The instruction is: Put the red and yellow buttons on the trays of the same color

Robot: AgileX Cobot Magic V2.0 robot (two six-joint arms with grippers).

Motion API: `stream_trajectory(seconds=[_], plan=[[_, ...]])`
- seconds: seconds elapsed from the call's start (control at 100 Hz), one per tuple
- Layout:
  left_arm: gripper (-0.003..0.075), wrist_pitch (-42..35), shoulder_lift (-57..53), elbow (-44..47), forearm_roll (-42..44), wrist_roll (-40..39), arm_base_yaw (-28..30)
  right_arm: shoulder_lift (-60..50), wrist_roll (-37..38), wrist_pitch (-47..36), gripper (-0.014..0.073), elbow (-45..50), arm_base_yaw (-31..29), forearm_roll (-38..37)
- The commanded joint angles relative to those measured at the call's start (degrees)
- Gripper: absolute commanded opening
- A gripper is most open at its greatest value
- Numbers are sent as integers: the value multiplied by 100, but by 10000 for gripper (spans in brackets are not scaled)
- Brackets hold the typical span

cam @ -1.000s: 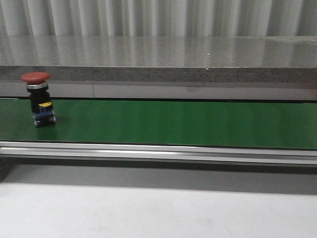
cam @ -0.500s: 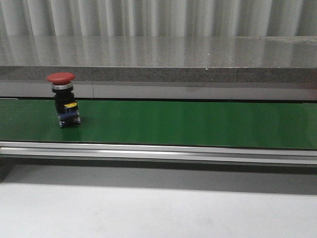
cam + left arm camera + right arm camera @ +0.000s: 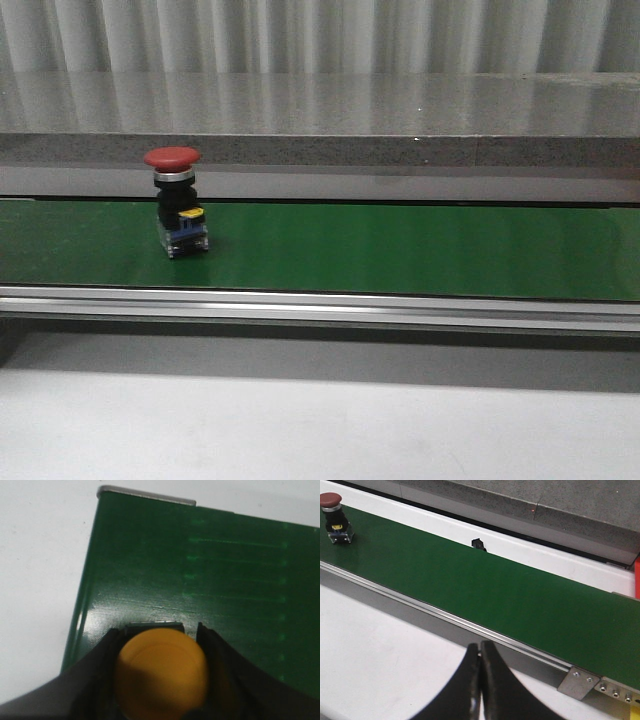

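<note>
My left gripper (image 3: pixel 160 680) is clamped on a yellow button (image 3: pixel 161 672), its black fingers (image 3: pixel 95 677) pressed to either side of the cap, over the end of the green belt (image 3: pixel 200 570). On the left part of the belt stands a red button (image 3: pixel 177 210), upright. My right gripper (image 3: pixel 480 680) hangs over the white table (image 3: pixel 380 650) near the belt's edge, jaws pressed together, grasping nothing.

Left gripper (image 3: pixel 160 680) clamped, right gripper (image 3: pixel 480 680) fingers pressed together
</note>
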Motion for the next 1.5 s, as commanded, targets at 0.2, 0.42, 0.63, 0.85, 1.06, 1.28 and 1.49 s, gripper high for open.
stream_trajectory(seconds=[0.2,0.42,0.63,0.85,1.06,1.28,1.49], plan=[[542,-270,-68,-146,-86,47,-304,56,-60,-364,-66,-140,19,28],[569,-866,-561,21,-86,60,-904,56,-60,-364,-66,-140,19,28],[421,-1554,-1523,784,-101,60,-1340,56,-60,-364,-66,-140,19,28],[109,-1753,-2588,1652,-111,60,-1403,56,-60,-364,-66,-140,19,28],[-20,-1743,-3731,2372,-149,60,-1403,56,-60,-364,-66,-140,19,28],[-20,-1413,-4960,2866,-312,60,-1403,62,-54,-447,-66,-140,19,33],[-20,-990,-5646,2914,-313,60,-1403,454,96,-437,-63,-367,274,43]])
